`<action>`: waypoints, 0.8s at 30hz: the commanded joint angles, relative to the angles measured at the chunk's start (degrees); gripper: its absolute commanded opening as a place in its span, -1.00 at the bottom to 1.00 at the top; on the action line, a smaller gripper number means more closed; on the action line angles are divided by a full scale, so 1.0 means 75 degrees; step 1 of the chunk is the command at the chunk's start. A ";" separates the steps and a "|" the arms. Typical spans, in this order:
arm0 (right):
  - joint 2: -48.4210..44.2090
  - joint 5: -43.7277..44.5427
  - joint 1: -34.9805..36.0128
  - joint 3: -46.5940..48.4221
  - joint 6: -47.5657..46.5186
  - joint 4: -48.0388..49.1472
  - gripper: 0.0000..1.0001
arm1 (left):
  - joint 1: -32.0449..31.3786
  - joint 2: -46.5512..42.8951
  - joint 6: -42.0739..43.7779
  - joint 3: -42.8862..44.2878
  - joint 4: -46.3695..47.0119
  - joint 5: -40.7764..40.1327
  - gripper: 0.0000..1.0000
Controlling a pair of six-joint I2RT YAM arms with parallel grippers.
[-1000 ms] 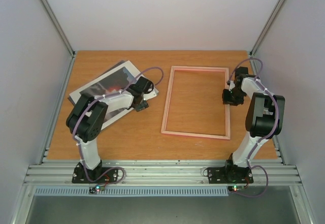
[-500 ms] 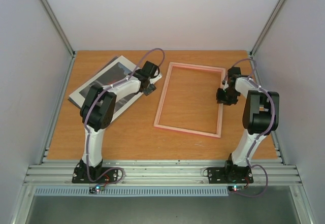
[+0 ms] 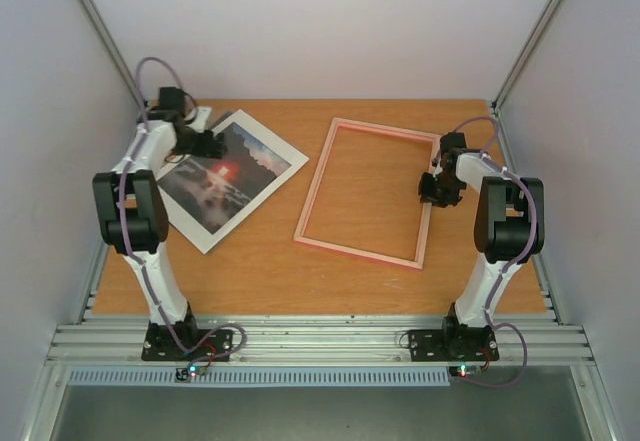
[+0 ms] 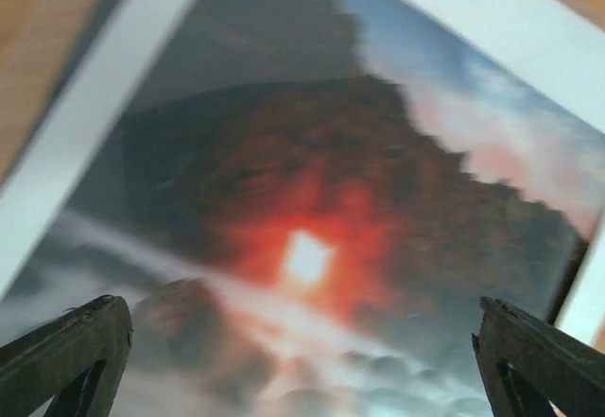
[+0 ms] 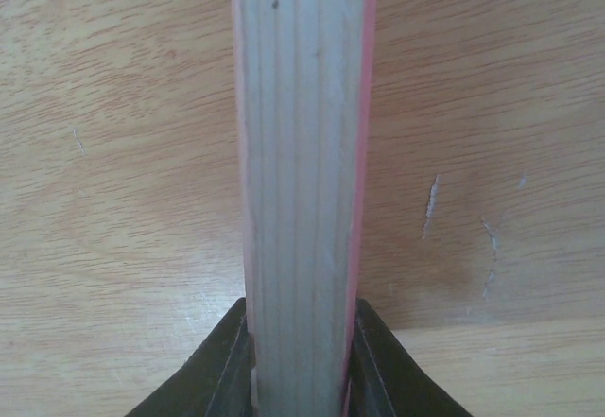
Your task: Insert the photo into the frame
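Tabletop (image 3: 260,281) of orange wood. Right of centre we see the pink frame (image 3: 316,181), its long axis running near to far, the far end leaning slightly right. At far left lies the photo (image 3: 225,176), picture side up, its long axis diagonal from near-left to far-right. The right gripper (image 5: 301,341) is clamped on the frame's right rail. The left gripper (image 4: 302,341) hangs spread wide over the photo, holding nothing.
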 commanded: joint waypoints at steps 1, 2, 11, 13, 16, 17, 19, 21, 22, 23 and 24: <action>-0.0048 -0.0209 0.0122 -0.0215 0.0239 0.0324 -0.98 | 0.0861 0.0291 -0.0237 0.0498 -0.0697 0.0947 0.99; -0.0006 -0.0229 0.0131 -0.0207 0.0218 0.0332 -0.97 | 0.1012 0.0436 -0.0119 0.0683 -0.0876 0.0937 0.99; 0.0144 -0.0387 0.0141 0.0140 -0.0272 -0.0078 -0.64 | 0.2514 0.1877 0.0474 0.2569 -0.1732 0.1076 0.99; 0.0105 -0.0388 0.0132 0.0134 -0.0351 -0.0133 -0.53 | 0.2712 0.2143 0.0504 0.2883 -0.1801 0.1128 0.99; 0.0065 -0.0264 0.0138 0.0205 -0.0548 -0.0301 -0.25 | 0.2931 0.2566 0.0560 0.3497 -0.2006 0.1357 0.99; 0.0032 -0.0181 0.0143 0.0231 -0.0654 -0.0354 -0.15 | 0.3005 0.2708 0.0583 0.3677 -0.2108 0.1554 0.98; -0.0112 -0.0006 0.0137 0.0251 -0.0945 -0.0443 0.11 | 0.3144 0.3059 0.0651 0.4064 -0.2365 0.2078 0.93; -0.0365 0.0130 0.0137 0.0234 -0.1326 -0.0479 0.39 | 0.3236 0.3332 0.0706 0.4399 -0.2615 0.2343 0.89; -0.0507 0.0145 0.0137 0.0220 -0.1503 -0.0476 0.47 | 0.3276 0.3425 0.0701 0.4469 -0.2644 0.2399 0.88; -0.0665 0.0075 0.0137 0.0212 -0.1705 -0.0465 0.51 | 0.3297 0.3500 0.0705 0.4509 -0.2642 0.2434 0.87; -0.0811 -0.0129 0.0140 0.0228 -0.1961 -0.0479 0.52 | 0.3321 0.3568 0.0716 0.4528 -0.2620 0.2410 0.87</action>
